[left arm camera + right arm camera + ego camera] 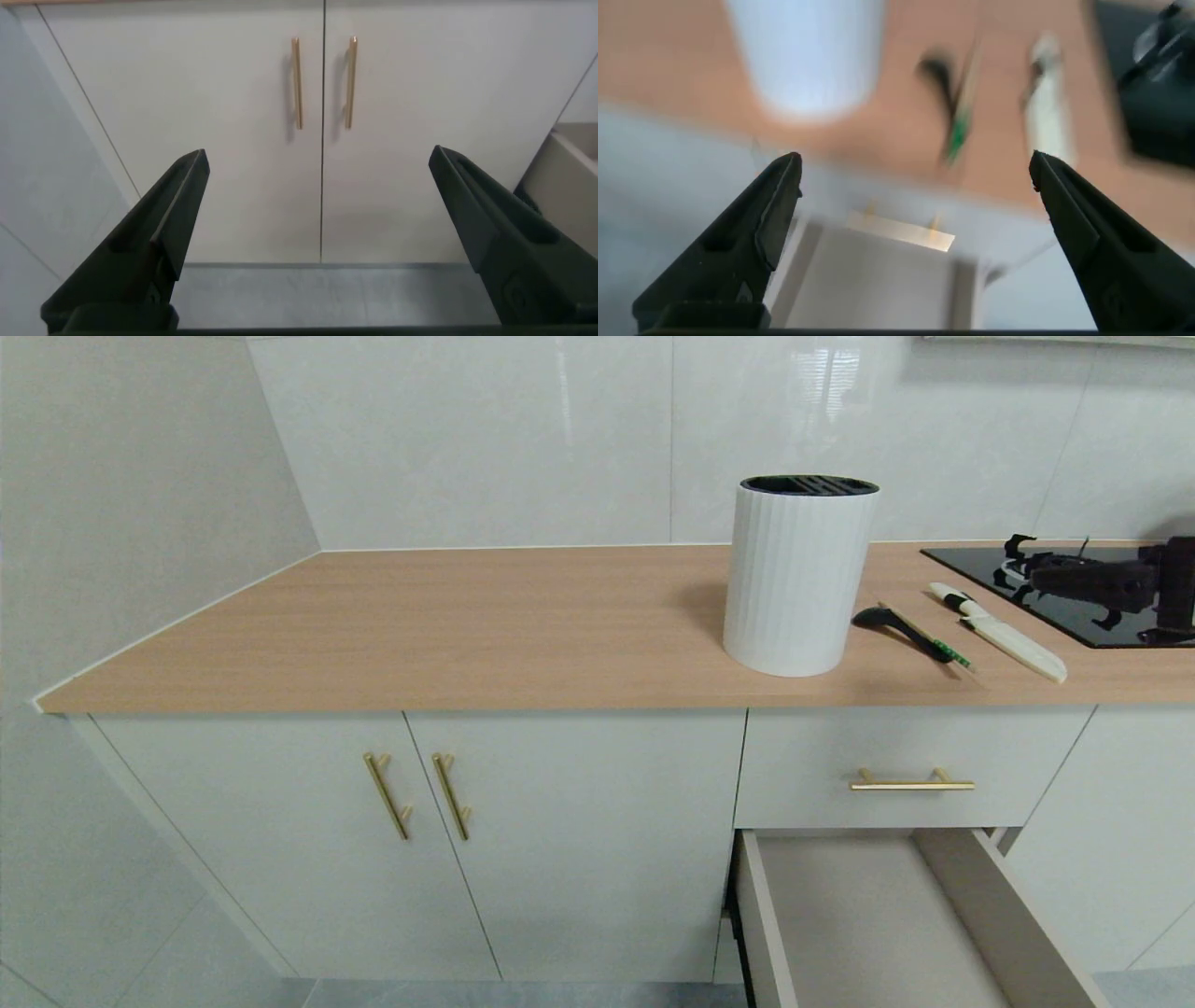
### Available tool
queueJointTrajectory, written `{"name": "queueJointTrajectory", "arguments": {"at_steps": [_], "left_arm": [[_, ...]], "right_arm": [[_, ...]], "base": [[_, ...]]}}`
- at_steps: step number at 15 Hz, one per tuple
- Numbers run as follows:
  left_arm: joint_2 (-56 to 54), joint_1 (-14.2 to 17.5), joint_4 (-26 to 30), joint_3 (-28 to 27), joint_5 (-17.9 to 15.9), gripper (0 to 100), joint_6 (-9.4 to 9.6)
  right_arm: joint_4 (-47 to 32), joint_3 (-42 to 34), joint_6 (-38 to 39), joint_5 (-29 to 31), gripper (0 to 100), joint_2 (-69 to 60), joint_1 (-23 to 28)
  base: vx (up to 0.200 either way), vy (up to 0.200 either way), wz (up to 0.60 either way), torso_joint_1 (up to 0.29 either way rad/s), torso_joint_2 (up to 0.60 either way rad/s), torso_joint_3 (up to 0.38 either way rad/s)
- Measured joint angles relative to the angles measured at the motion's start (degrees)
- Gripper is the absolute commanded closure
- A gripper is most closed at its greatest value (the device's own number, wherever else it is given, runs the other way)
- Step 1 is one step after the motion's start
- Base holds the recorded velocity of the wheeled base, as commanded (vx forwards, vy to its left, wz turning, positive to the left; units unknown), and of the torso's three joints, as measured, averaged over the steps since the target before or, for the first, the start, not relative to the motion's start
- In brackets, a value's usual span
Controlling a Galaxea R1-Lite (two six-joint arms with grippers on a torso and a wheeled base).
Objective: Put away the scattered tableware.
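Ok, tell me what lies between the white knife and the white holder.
The black spoon and chopsticks lie on the counter between the knife and the holder; nothing visible covers the holder's slotted top.

Countertop (467, 625): white holder (798, 579), black spoon (882, 618), chopsticks (960, 659), knife (1004, 637).

Bright, soft, even indoor light fills the head view. The glossy wall tiles (840, 392) carry a pale, striped patch of glare at the upper right. The white holder (800, 575) throws only a faint, soft-edged shadow on the counter (420, 625) around its base. The knife (1004, 635) and spoon (901, 625) have thin shadows beside them. Straight lines lean and bow toward the frame edges, a wide-lens effect. In the left wrist view the cabinet doors (215, 140) are flatly lit and crisp. The right wrist view is heavily blurred, with holder, spoon and knife smeared into soft shapes.
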State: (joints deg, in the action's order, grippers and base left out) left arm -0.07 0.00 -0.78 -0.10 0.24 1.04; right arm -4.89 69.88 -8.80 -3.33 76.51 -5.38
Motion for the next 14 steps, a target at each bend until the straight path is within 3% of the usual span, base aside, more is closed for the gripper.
{"name": "queueJointTrajectory", "arguments": {"at_steps": [4,10,14], "left_arm": [[0.0,0.0,0.0,0.0,0.0,0,-0.02],[0.0,0.0,-0.1,0.0,0.1,0,-0.94],[0.0,0.0,-0.1,0.0,0.1,0,-0.94]], "right_arm": [[-3.7,10.0,1.4,1.7,0,11.1,1.3],[-23.6,30.6,7.9,3.8,0,27.8,3.3],[-32.8,37.3,8.2,4.1,0,33.2,3.8]], "base": [[0.000,0.000,0.00,0.018,-0.04,-0.029],[0.000,0.000,0.00,0.000,0.00,0.000],[0.000,0.000,0.00,0.000,0.00,0.000]]}}
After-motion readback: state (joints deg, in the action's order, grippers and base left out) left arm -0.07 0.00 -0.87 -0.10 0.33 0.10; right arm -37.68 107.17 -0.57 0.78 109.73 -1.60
